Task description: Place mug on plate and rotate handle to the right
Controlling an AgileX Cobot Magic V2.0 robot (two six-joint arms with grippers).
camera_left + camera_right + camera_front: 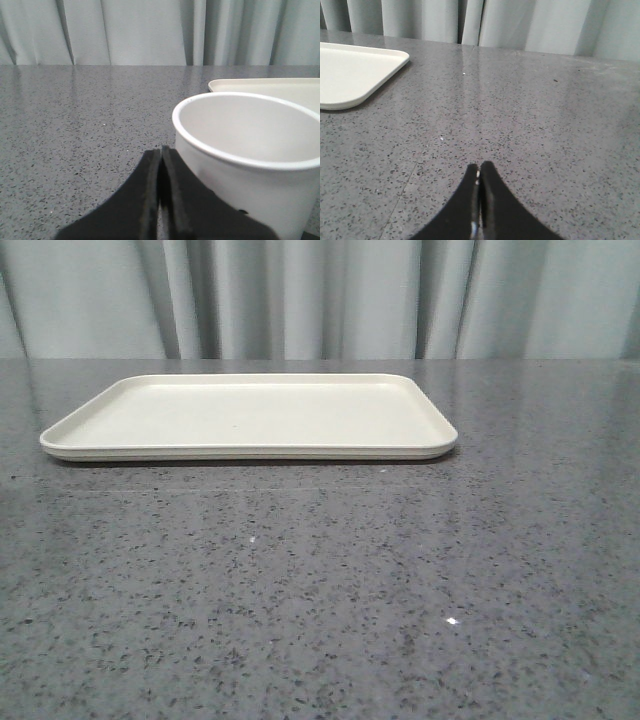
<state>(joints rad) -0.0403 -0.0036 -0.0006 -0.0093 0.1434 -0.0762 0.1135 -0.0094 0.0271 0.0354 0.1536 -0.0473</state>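
The cream-white plate lies empty on the grey speckled table at the back middle of the front view; neither gripper nor the mug shows there. In the left wrist view the white mug stands on the table close beside my left gripper, which is shut and empty; the mug's handle and smiley face are hidden. The plate's edge shows behind the mug. My right gripper is shut and empty over bare table, with the plate's corner off to one side.
Grey pleated curtains hang behind the table's far edge. The speckled tabletop stretches in front of the plate.
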